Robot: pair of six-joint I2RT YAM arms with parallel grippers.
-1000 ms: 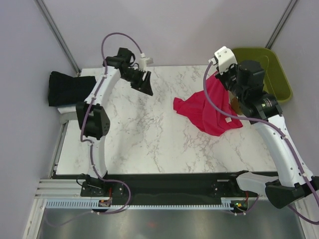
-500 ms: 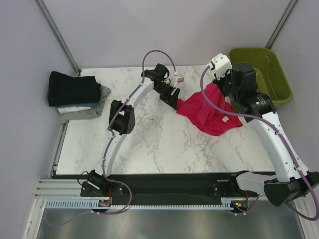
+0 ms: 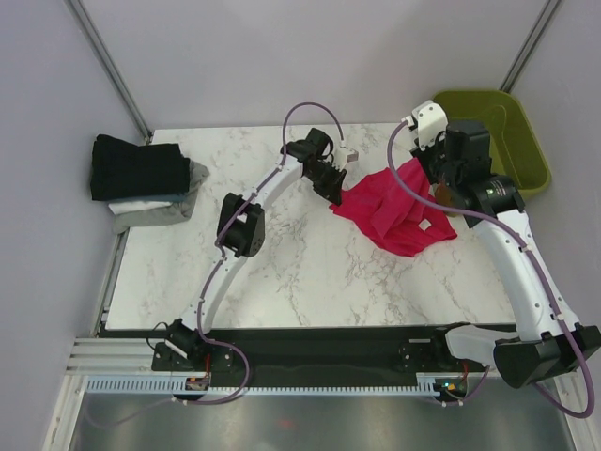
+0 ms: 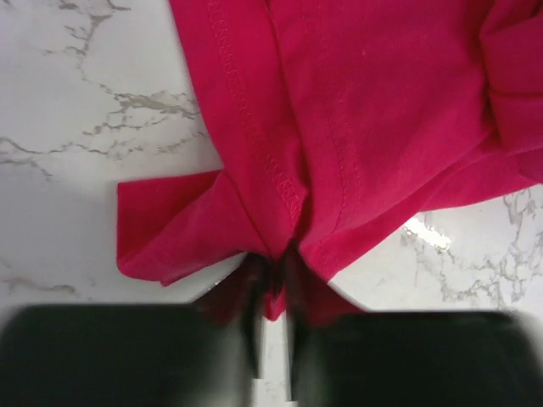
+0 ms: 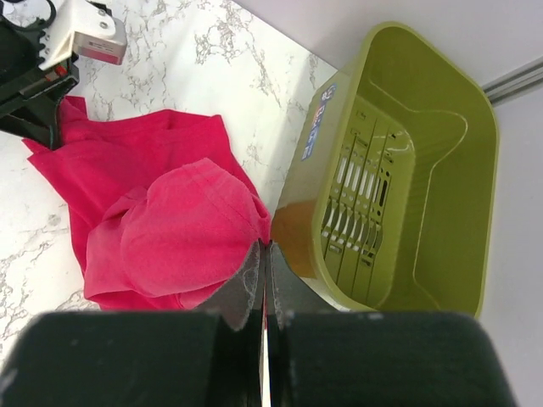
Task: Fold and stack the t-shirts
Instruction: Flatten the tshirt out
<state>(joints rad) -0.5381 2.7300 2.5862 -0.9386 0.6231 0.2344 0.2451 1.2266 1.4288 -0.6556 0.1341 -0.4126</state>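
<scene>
Left gripper (image 4: 271, 267) has arrived, pinching crimson t-shirt (image 4: 365, 110).

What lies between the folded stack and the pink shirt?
Top view: bare marble tabletop, crossed by the left arm, separates the folded stack from the pink shirt.

The t-shirt (image 3: 394, 214) is crimson-pink, the basket (image 3: 518, 132) olive-green, the table (image 3: 282, 258) grey-veined white marble.

Your left arm (image 3: 268, 183) and right arm (image 3: 516, 268): white link shells, bulky black joint housings. A mauve cable (image 3: 310, 107) runs along each, looping free near the wrists. You'll see a white camera box (image 3: 427, 117) on each wrist. Black and blunt-bodied: left gripper (image 4: 273, 275), right gripper (image 5: 265, 271), both blurred up close. Bases (image 3: 178, 349) black, the right one part white-shelled.
</scene>
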